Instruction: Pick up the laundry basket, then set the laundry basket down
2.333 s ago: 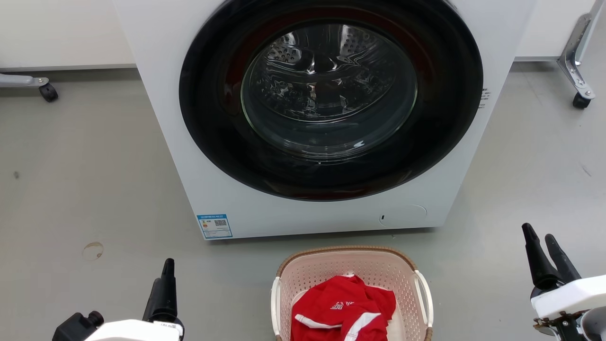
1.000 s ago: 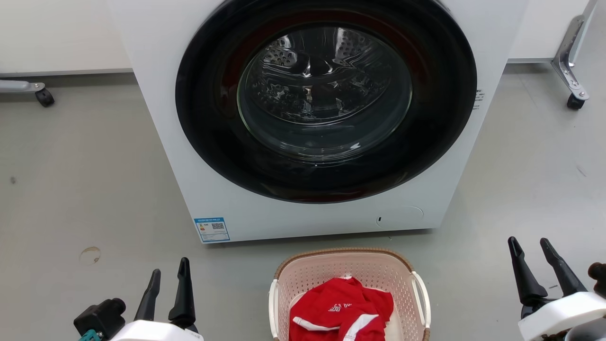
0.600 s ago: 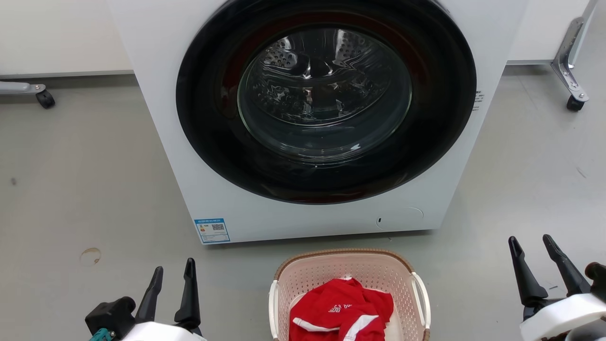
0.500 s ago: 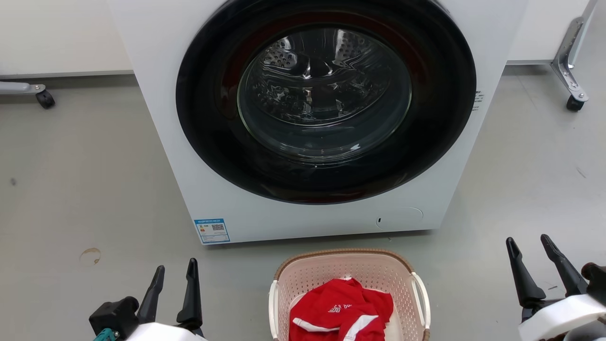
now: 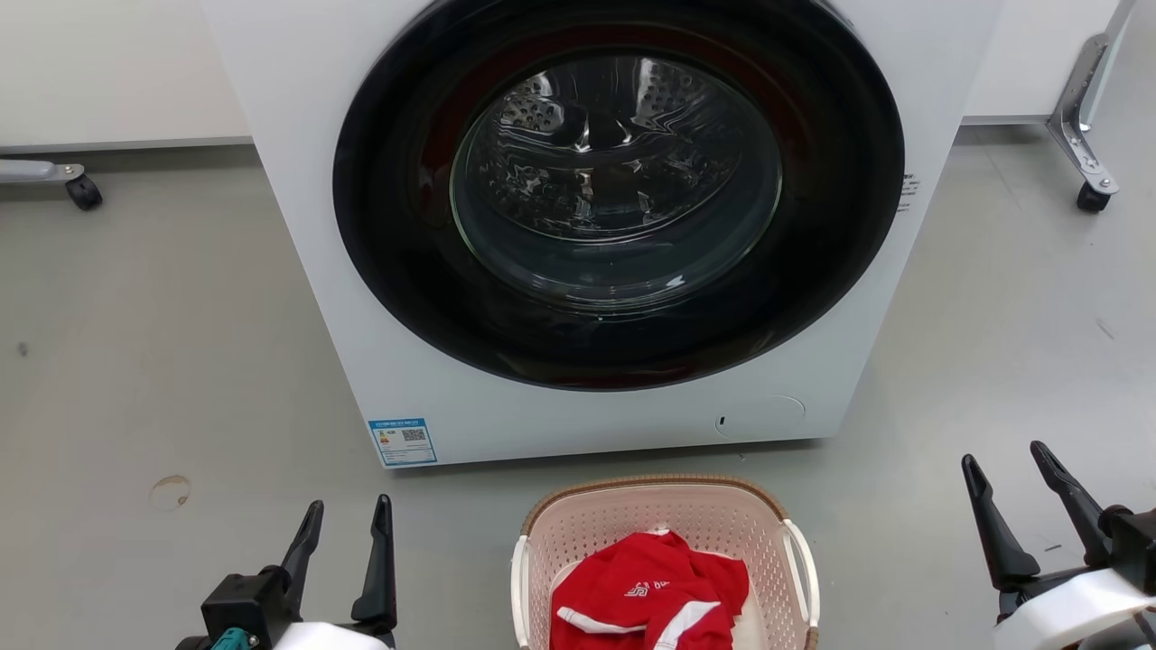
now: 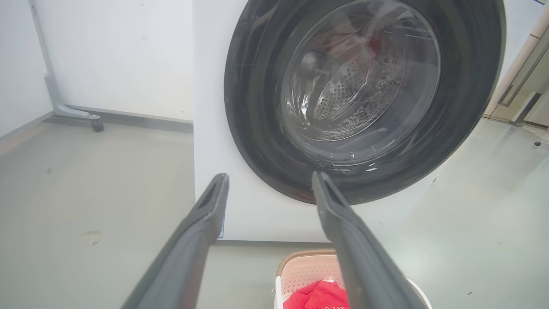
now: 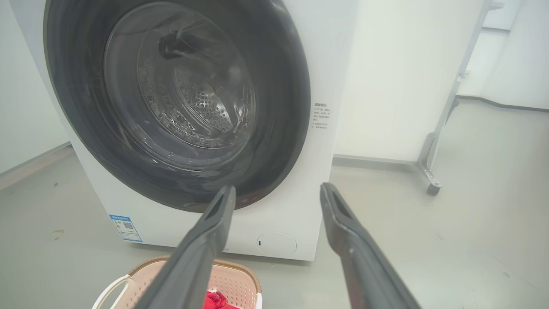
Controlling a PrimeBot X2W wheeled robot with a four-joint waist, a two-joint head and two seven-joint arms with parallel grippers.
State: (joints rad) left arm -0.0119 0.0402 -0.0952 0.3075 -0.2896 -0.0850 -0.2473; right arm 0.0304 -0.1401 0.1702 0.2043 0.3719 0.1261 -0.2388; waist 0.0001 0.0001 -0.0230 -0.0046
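Head view: washing machine [image 5: 578, 424] behind laundry basket [image 5: 650, 481]; left gripper [image 5: 350, 504], right gripper [image 5: 1003, 455] agape, empty

You're looking at the laundry basket [image 5: 646, 481] sitting on the floor [image 5: 163, 361] at the near middle. The washing machine [image 5: 298, 226] is standing just behind it, with a strip of floor lying between the two. A crumpled garment [image 5: 650, 591] is lying inside the basket. Your left gripper [image 5: 350, 503] is hovering to the basket's left, and your right gripper [image 5: 1003, 454] is hovering farther out to its right. Both are staying apart from it, fingers pointing toward the far side. A wheeled frame foot [image 5: 83, 191] is resting far left by the wall [image 5: 117, 63], and a second one is standing far right of the machine.
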